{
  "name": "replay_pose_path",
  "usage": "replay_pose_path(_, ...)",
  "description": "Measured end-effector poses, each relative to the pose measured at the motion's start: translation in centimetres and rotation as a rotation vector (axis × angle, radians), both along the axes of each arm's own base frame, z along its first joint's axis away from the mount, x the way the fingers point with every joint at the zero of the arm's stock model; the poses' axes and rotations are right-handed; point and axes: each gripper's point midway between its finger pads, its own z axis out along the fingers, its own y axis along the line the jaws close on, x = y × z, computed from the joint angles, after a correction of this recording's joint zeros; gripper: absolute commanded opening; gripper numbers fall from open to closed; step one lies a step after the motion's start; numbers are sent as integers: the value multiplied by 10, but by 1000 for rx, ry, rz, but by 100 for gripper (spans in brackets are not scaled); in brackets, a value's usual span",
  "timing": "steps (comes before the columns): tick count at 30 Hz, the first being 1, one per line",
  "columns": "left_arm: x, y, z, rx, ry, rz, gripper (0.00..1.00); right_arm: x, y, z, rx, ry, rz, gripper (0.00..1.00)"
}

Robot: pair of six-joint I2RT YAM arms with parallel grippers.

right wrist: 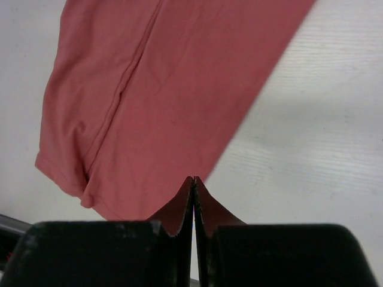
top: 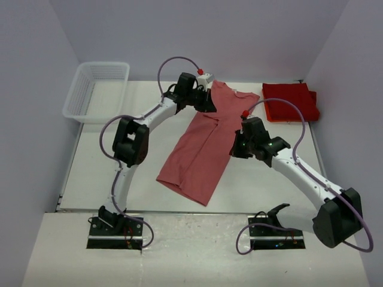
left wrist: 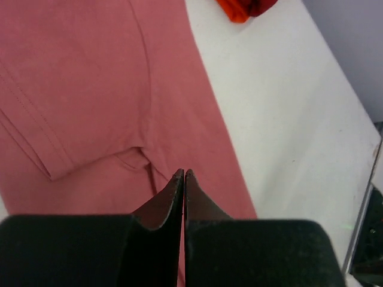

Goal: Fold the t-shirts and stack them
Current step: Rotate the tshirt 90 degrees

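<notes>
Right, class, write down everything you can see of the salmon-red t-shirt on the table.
The salmon-red t-shirt is soft, faded cloth with stitched short sleeves. It lies flat and slantwise on the table, collar at the far end, hem toward the near left. One side is folded inward, leaving a lengthwise crease. The left gripper sits shut at its far shoulder, the right gripper shut at its right edge; whether either pinches cloth is unclear.

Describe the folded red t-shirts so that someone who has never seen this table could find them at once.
Start at the white table and go to its far right corner, opposite the white mesh basket on the far left. There lie the folded t-shirts, a flat stack. They are brighter red than the faded salmon shirt stretched out mid-table.
</notes>
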Motion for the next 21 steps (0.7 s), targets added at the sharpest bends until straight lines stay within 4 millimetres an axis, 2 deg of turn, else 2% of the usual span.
replay_pose_path(3,16,-4,-48,10,43,-49,0,-3,22,-21,33,55,92,0)
replay_pose_path(5,12,-1,-85,21,107,-85,0,-10,36,-37,39,99,154,0)
replay_pose_path(8,4,2,-117,16,177,-123,0,-23,54,-57,61,157,243,0)
replay_pose_path(10,3,6,-122,-4,200,-140,0,-31,65,-63,89,181,291,0)
replay_pose_path(16,26,27,-105,-91,164,-139,0,-43,92,-70,147,203,386,0)
replay_pose_path(21,40,47,-107,-119,161,-102,0,-57,107,-98,130,290,422,0)
